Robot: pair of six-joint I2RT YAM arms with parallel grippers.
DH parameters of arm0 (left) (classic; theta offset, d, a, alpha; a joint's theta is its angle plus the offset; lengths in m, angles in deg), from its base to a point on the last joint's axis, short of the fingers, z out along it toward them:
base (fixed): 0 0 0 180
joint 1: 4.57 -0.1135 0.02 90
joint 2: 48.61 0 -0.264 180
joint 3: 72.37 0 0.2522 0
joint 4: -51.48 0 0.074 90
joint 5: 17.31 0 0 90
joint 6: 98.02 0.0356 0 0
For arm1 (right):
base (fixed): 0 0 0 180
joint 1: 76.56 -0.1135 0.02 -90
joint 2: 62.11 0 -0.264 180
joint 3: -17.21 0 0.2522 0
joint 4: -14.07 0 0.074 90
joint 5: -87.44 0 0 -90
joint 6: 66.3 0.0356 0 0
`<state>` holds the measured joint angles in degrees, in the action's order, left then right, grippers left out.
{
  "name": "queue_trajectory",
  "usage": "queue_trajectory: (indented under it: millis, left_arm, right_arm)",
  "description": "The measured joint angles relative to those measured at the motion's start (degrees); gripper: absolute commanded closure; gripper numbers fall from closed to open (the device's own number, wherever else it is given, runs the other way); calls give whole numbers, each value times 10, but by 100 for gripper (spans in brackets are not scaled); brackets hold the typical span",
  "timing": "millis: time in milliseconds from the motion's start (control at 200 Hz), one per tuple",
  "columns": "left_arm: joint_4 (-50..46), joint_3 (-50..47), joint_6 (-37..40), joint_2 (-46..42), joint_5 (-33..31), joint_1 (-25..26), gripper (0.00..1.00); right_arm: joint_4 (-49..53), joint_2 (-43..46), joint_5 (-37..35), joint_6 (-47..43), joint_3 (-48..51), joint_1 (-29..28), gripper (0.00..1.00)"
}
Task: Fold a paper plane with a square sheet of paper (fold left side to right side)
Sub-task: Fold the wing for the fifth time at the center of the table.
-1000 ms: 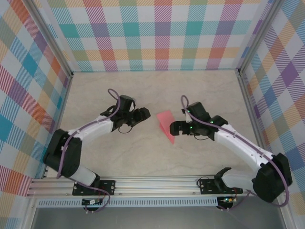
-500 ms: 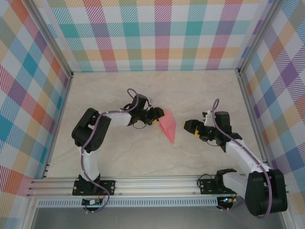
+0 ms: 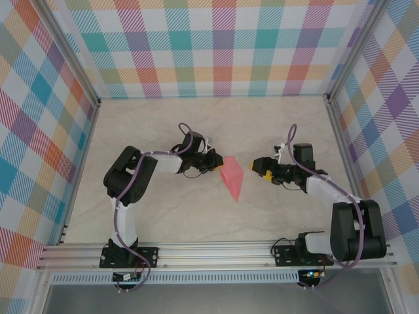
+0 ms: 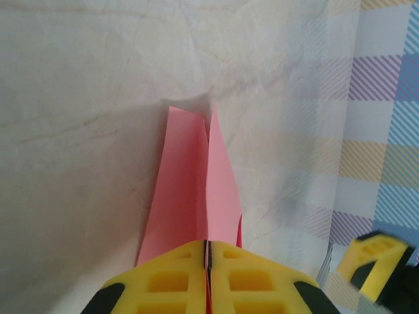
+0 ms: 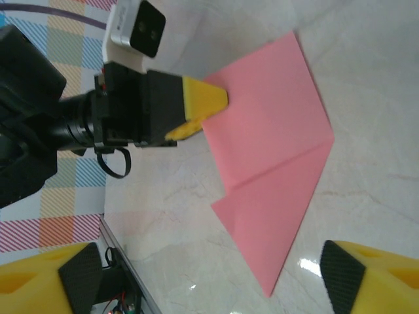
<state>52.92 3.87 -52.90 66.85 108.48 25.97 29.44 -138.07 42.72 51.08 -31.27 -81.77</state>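
The folded pink paper (image 3: 232, 176) lay at the centre of the top view, its point toward the bottom of the frame. The left gripper (image 3: 216, 163) was pinched shut on its upper left edge. The right gripper (image 3: 257, 166) stood wide just right of it, not touching. A clean fold likely needed a firm, low carry across, with the edges matched before pressing.

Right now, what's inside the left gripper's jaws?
The left gripper is shut on an edge of the folded pink paper, whose layers run into the seam between its yellow fingers. How far the paper reaches inside is covered by the fingers.
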Motion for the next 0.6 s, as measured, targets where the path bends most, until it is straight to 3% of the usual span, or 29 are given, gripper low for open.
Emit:
queue_trajectory:
  millis: [600]
  left_arm:
    - [42,-70,76,-88,86,-9,100]
  right_arm:
    - [-16,-219,43,-82,-120,-65,21]
